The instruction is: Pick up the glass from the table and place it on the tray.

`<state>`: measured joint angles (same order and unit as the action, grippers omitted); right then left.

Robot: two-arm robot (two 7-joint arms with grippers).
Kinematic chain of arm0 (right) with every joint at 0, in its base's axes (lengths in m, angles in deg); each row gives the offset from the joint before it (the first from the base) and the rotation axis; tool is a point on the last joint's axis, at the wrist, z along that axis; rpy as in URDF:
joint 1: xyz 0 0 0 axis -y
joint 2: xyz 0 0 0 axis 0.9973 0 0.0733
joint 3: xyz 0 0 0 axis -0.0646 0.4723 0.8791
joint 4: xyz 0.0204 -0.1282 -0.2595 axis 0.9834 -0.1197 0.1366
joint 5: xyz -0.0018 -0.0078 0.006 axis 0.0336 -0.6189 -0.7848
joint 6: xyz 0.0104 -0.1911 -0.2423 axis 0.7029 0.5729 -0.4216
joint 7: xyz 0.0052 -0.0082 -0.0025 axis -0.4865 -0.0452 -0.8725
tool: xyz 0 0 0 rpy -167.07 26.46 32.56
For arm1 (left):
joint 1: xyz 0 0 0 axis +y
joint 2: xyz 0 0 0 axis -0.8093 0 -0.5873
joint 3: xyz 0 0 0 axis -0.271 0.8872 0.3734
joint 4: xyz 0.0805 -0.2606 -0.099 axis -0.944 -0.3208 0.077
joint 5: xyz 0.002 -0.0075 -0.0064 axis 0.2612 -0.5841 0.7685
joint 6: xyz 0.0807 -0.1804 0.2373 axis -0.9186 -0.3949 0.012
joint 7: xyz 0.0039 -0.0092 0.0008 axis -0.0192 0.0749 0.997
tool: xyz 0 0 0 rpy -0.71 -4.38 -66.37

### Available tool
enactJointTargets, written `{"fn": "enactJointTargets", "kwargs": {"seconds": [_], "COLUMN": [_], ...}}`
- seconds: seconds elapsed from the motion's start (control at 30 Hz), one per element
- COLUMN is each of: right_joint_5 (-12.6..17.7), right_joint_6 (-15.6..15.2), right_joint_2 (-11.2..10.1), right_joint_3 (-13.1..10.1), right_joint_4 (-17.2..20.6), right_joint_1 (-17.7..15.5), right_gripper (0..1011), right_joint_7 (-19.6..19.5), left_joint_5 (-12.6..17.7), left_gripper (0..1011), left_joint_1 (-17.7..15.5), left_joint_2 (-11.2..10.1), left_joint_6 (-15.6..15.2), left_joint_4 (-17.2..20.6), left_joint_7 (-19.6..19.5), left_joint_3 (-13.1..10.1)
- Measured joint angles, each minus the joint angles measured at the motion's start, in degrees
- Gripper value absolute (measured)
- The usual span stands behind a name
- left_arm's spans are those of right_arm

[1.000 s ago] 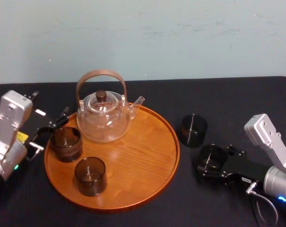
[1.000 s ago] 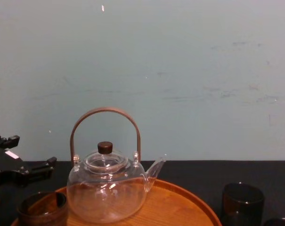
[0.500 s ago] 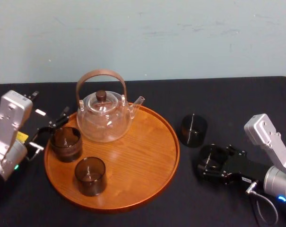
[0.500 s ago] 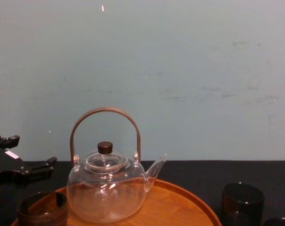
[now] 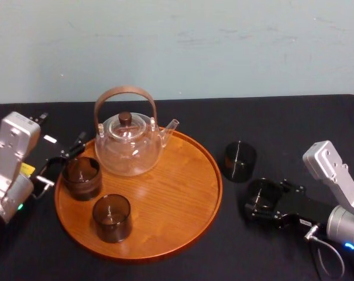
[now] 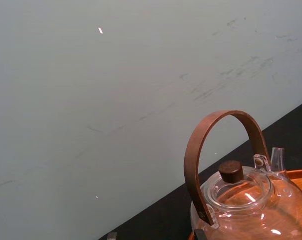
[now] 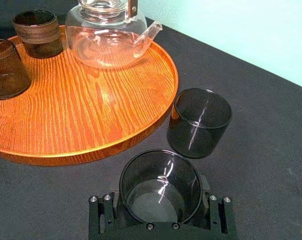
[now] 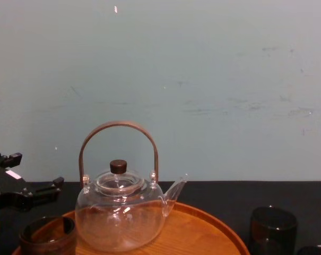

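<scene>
The nearer smoky glass (image 5: 263, 196) stands upright on the black table (image 5: 282, 123) (right of the wooden tray (image 5: 177, 205)).

Teapot (image 5: 129, 149), two cups (image 5: 82, 178) on tray (image 5: 177, 205) — two glasses (image 5: 240, 161) on table (image 5: 282, 123), right

my right gripper (image 5: 263, 202) matt black with bright metal screws (image 7: 147, 226), smoked glass (image 7: 159, 192) in it glossy, tray (image 5: 171, 199) grained wood with a soft sheen, teapot (image 5: 130, 153) clear glass, table (image 5: 282, 123) matt black cloth

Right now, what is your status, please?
Right gripper around the glass, on the table. Left gripper open at left edge of the tray. Second glass stands just behind the first.
</scene>
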<state>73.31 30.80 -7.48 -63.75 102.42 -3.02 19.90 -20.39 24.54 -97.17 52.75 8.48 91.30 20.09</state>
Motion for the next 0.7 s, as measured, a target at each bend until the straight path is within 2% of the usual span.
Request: {"fn": "enactJointTargets", "kwargs": {"seconds": [0.3,0.5,0.7], "right_joint_5": [0.5,2.3,4.2], "right_joint_6": [0.5,2.3,3.6], "right_joint_2": [-0.1,-1.6,-3.5], "right_joint_3": [-0.2,-0.4,0.4], "right_joint_4": [0.0,0.8,2.1], "right_joint_1": [-0.1,-0.1,1.1], "right_gripper": [908,908,908], "right_joint_7": [0.5,3.7,7.2], "left_joint_5": [0.0,0.0,0.0], "left_gripper": [1001,1001,1001], "left_joint_1": [0.0,0.0,0.0], "left_joint_2": [0.0,0.0,0.0], "left_joint_6": [0.0,0.0,0.0], "left_joint_4": [0.0,0.0,0.0], "left_joint_7": [0.0,0.0,0.0], "left_joint_3": [0.0,0.0,0.0]}}
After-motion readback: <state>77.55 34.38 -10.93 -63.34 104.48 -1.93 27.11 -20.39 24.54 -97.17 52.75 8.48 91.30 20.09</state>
